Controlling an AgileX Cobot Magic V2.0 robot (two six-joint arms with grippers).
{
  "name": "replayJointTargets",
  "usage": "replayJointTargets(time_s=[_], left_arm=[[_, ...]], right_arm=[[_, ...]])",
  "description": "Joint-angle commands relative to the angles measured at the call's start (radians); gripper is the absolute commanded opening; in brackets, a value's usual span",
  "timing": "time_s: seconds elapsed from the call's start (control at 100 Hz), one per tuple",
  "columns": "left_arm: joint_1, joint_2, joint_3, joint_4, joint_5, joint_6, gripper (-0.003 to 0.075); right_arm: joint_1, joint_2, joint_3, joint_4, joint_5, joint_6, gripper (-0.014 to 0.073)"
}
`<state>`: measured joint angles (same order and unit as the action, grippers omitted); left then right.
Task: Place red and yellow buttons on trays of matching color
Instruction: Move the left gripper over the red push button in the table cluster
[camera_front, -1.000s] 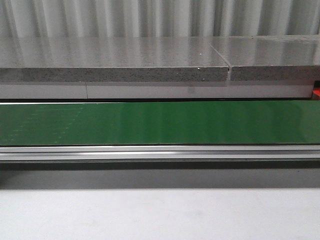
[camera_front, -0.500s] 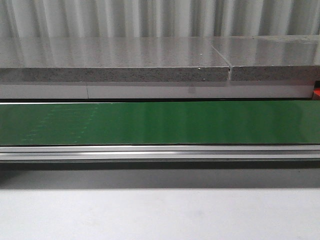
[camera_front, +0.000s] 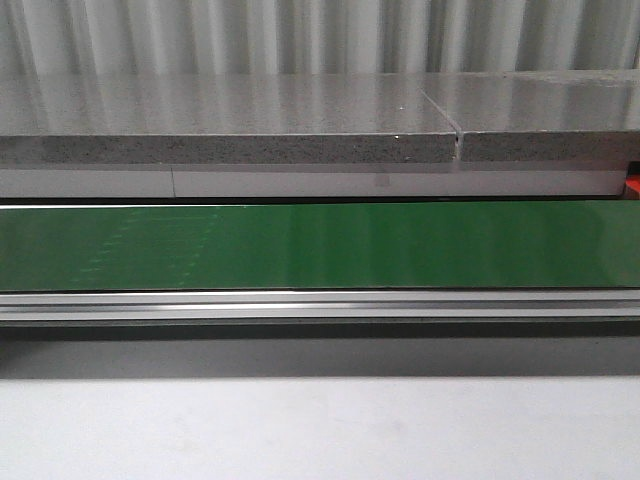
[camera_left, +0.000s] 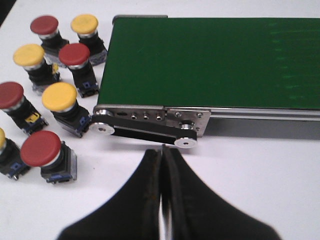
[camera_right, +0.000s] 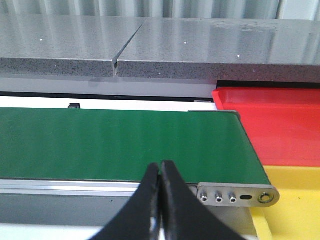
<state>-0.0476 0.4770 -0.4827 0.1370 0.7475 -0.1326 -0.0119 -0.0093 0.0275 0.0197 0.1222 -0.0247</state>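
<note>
Both claws are pinched closed on nothing: the left gripper (camera_left: 161, 155) hangs before the green belt (camera_left: 210, 60), with the red and yellow buttons (camera_left: 41, 149) clustered just beside its end; the right gripper (camera_right: 160, 170) waits near the red tray (camera_right: 270, 125) and yellow tray (camera_right: 290, 210). No button is picked yet, I'd say; the left must open over one.

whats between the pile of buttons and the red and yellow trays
The green conveyor belt. The left wrist view shows the buttons at one end, the right wrist view the red tray and yellow tray at the other.
</note>
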Motion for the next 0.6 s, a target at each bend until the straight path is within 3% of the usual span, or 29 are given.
replayJointTargets(time_s=[0.0,0.07,0.17,0.24,0.37,0.59], left_arm=[[0.002,0.054,-0.038,-0.002,-0.077,-0.06,0.003],[0.002,0.085,-0.038,-0.002,-0.091,-0.064,0.014],[0.002,0.123,-0.04,0.0,-0.093,-0.102,0.0372],[0.002,0.148,-0.04,0.002,-0.087,-0.135,0.0477],[0.02,0.19,-0.04,0.021,-0.087,-0.229,0.0492],[0.133,0.262,-0.088,0.018,-0.055,-0.247,0.0492]], right_arm=[[0.0,-0.012,-0.015,-0.002,-0.078,-0.003,-0.0106],[0.0,-0.012,-0.015,-0.002,-0.078,-0.003,-0.0106],[0.0,-0.012,-0.015,-0.002,-0.078,-0.003,-0.0106],[0.0,-0.012,-0.015,-0.002,-0.078,-0.003,-0.0106],[0.0,-0.012,-0.015,-0.002,-0.078,-0.003,-0.0106],[0.0,-0.012,-0.015,-0.002,-0.078,-0.003,-0.0106]])
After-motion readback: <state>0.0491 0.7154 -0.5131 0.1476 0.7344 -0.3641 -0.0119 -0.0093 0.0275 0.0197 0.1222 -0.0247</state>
